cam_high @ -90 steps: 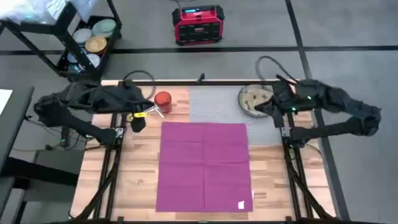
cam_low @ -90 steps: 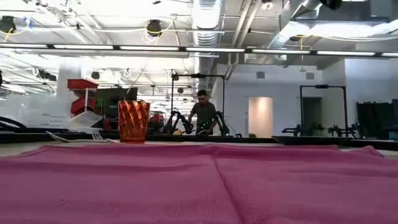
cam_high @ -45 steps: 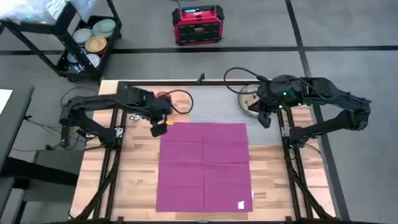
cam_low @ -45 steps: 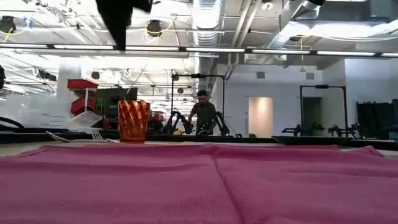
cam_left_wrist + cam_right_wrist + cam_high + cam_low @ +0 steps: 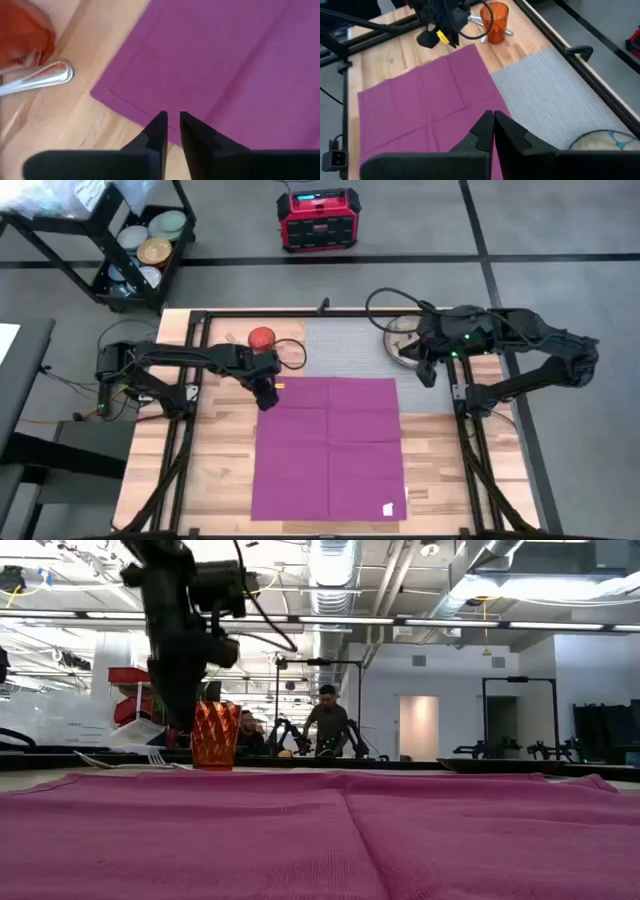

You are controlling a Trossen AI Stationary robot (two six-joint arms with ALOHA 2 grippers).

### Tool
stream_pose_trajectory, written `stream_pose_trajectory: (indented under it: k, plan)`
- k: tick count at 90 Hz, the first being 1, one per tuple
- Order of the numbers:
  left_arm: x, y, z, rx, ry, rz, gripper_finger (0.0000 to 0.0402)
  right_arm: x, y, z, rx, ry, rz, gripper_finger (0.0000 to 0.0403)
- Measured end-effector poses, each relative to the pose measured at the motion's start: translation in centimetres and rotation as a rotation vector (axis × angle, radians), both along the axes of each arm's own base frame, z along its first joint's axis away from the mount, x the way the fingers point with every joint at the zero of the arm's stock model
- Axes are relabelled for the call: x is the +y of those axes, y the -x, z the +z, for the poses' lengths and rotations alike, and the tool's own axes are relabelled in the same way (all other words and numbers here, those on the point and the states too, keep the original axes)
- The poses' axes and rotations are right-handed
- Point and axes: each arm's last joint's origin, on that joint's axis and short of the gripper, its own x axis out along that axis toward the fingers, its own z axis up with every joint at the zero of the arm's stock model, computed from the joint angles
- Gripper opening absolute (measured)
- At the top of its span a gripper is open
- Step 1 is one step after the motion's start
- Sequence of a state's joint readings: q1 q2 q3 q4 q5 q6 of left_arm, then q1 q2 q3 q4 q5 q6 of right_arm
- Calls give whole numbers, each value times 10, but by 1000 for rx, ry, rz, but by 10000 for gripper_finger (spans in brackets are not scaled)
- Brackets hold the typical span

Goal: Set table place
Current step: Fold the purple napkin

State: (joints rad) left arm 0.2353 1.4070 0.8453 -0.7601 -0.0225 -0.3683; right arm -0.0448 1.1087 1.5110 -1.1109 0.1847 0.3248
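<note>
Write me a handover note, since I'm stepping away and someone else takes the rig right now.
Left gripper: nearly shut, empty, over the napkin's far-left corner.
Right gripper: shut, empty, above the napkin's far-right corner, near the plate.
Napkin lies spread flat, overlapping the grey mat. Plate sits at the mat's far-right end. Orange cup and cutlery stand on the table left of the mat.
Done: nothing arranged yet.
Left: fold the napkin, then place plate, cutlery and cup.
</note>
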Motion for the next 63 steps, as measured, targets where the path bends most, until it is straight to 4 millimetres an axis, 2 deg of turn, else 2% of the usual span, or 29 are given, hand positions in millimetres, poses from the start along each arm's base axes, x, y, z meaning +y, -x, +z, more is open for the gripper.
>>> stream_pose_trajectory:
  k: [14, 24, 48, 63]
  plan:
    - [6, 4, -8, -4, 6, 40, 100, 0, -5, -2, 11, 3, -4, 0]
    - [8, 4, -15, -41, -8, 57, 116, -1, -12, -8, 22, 3, -4, 0]
    - [7, 15, -36, -29, -51, 135, 108, -1, -25, -47, 30, -25, -22, 0]
    - [8, 18, -41, -15, -90, 162, 106, -1, -30, -57, 3, -44, -24, 0]
